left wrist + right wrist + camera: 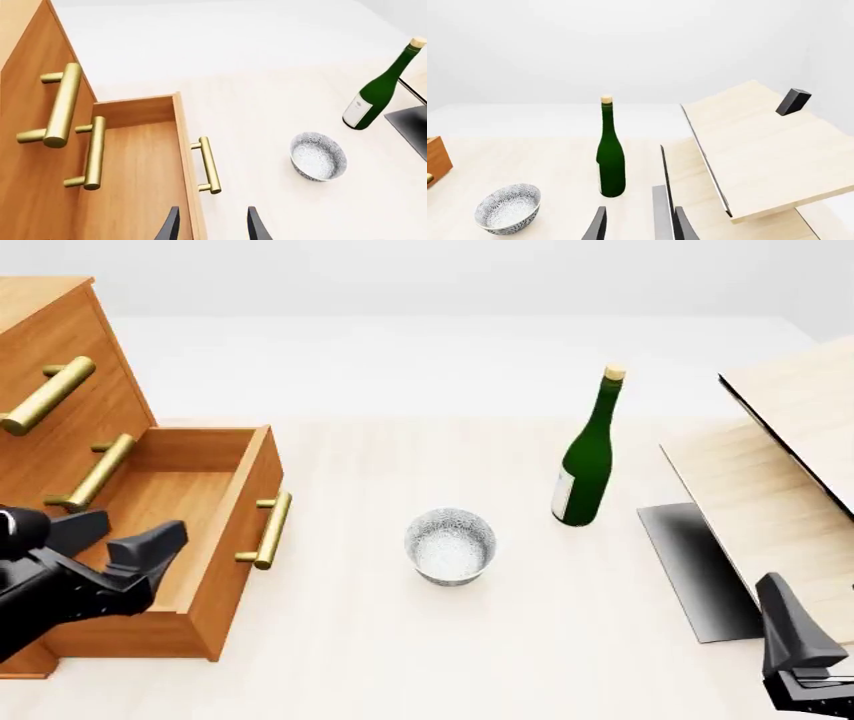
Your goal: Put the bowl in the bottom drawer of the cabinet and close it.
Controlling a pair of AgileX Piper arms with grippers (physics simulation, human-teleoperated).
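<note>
**Bowl on table, bottom drawer pulled out, both arms apart from it**

Nearest in front view: the left gripper (pixel 127 555) is at the left edge, dark, over the open drawer's interior. In the left wrist view its two fingertips (pixel 168 227) are spread with a clear gap, nothing between them; one tip is over the drawer's inside, the other over the table just beyond the drawer front. The right gripper (pixel 801 655) is at the lower right corner, well apart from the bowl. In the right wrist view its tips (pixel 598 225) are also spread and hold nothing.

Next, the bottom drawer (pixel 200 530) is pulled out from the cabinet (pixel 67 360), plain wood inside, no object in it as far as visible. Its short brass handle (pixel 271 530) faces toward the bowl.

The bowl (pixel 451 545) stands upright on the table (pixel 400 660), approx. in the middle, between the drawer front and the green bottle (pixel 587 455). It touches neither. White-grey w/ speckled pattern.

The bottle stands upright, w/ cork top and a pale label, a bit farther back and to the right of the bowl.

On the right side are pale wood panels (pixel 787 440), tilted, w/ a dark flat panel (pixel 694 560) lying below them.

Farthest left, the cabinet's two upper drawers are closed; their longer brass handles (pixel 51 395) stick out.
</note>
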